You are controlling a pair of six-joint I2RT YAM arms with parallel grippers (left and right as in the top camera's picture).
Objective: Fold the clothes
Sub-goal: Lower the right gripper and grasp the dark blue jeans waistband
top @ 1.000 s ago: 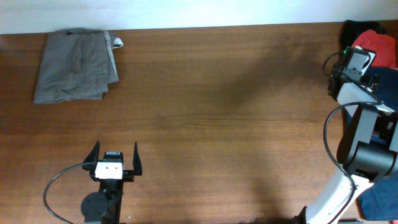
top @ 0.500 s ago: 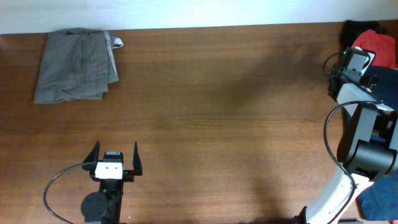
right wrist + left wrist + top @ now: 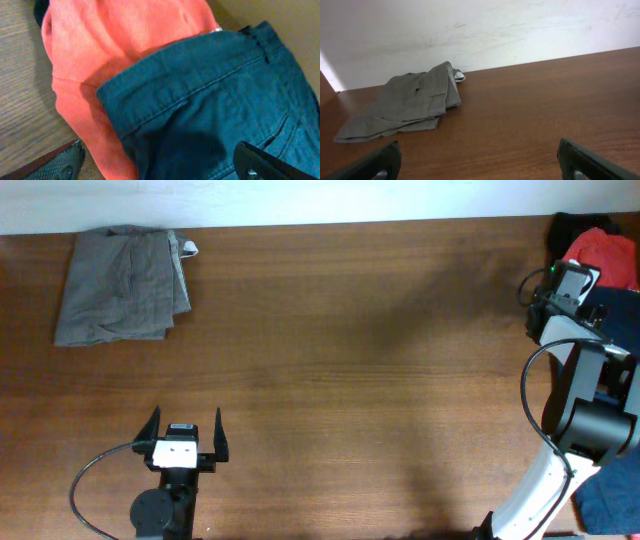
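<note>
Though barely shifted since before: right gripper (image 3: 159, 146) spread wide, empty, over navy trousers (image 3: 210, 100) overlapping red T-shirt (image 3: 115, 30). Left gripper (image 3: 477, 145) likewise wide, empty.

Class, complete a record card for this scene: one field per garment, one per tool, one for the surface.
grey garment: loosely folded, far left corner of table
red garment: crumpled, right edge
dark blue garment: overlapping the red one
left tool: open, holding nothing, near edge
right tool: open, holding nothing, over the blue and red pile
table: brown wood
</note>
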